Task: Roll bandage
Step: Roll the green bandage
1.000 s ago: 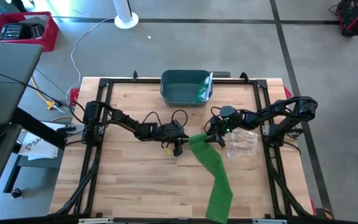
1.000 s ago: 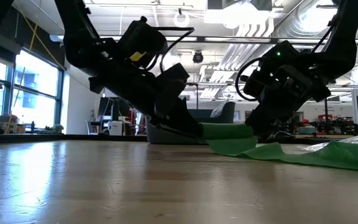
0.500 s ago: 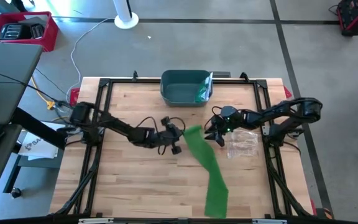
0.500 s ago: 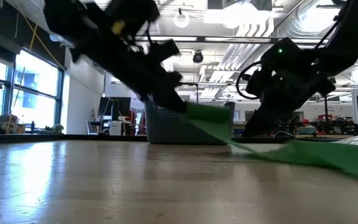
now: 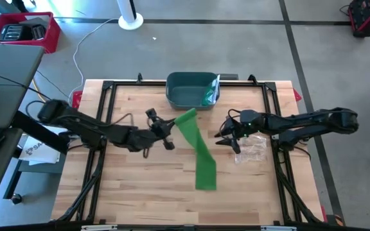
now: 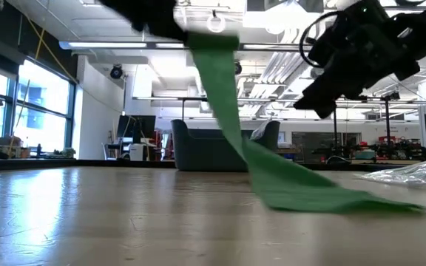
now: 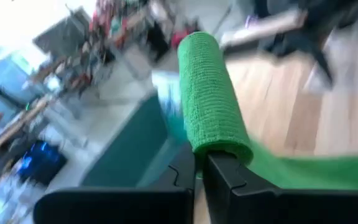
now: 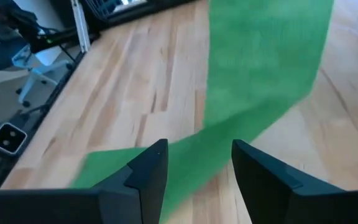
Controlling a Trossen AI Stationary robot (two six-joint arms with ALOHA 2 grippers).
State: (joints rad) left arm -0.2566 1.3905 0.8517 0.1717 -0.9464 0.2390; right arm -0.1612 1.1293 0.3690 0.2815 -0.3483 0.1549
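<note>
A: How do the fingers stand on each arm?

B: The left gripper (image 7: pixel 199 168) has its fingers (image 7: pixel 229 180) pinched tight on the rolled end of the green bandage (image 5: pixel 196 146), held above the worktop (image 5: pixel 133 186). The right gripper (image 8: pixel 194 165) hovers with fingers (image 8: pixel 149 168) partly open, holding nothing.

A: And where is the bandage?

B: It hangs from the roll and trails down onto the wood, its loose end lying flat near the middle.

A: Anything unclear?

B: In the low view the left gripper is cut off by the frame, and the clear plastic wrapper (image 5: pixel 252 149) is hard to make out.
</note>
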